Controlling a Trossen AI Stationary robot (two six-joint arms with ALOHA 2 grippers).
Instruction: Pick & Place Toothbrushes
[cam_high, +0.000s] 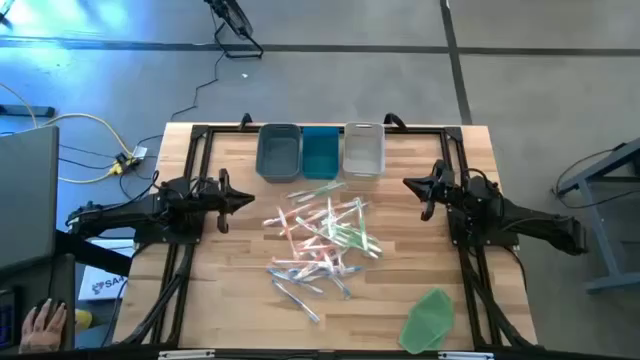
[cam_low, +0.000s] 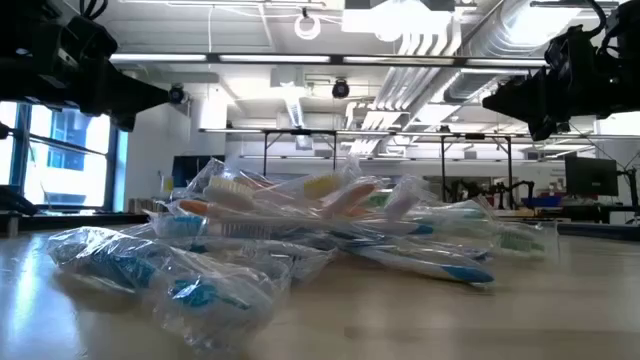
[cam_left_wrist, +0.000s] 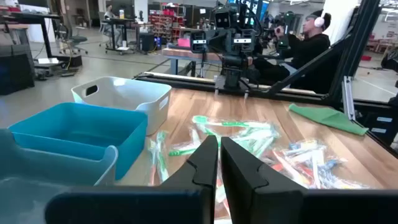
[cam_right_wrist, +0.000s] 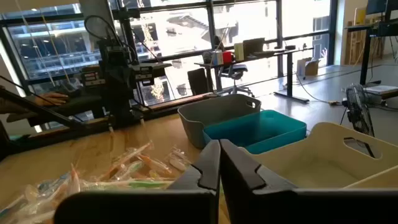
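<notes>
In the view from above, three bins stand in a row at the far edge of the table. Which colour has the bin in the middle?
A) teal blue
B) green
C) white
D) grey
A: the teal blue bin stands between the grey bin on the left arm's side and the white bin on the right arm's side.

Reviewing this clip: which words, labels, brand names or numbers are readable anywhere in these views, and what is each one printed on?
"SA": only these letters show, on a white box on the floor left of the table in the high view; the rest is cut off by the frame of the rig.
Toothbrushes: any print on the clear wrappers is too small and blurred to read.
Three bins: no print visible.
Green sheet: no print visible.
</notes>
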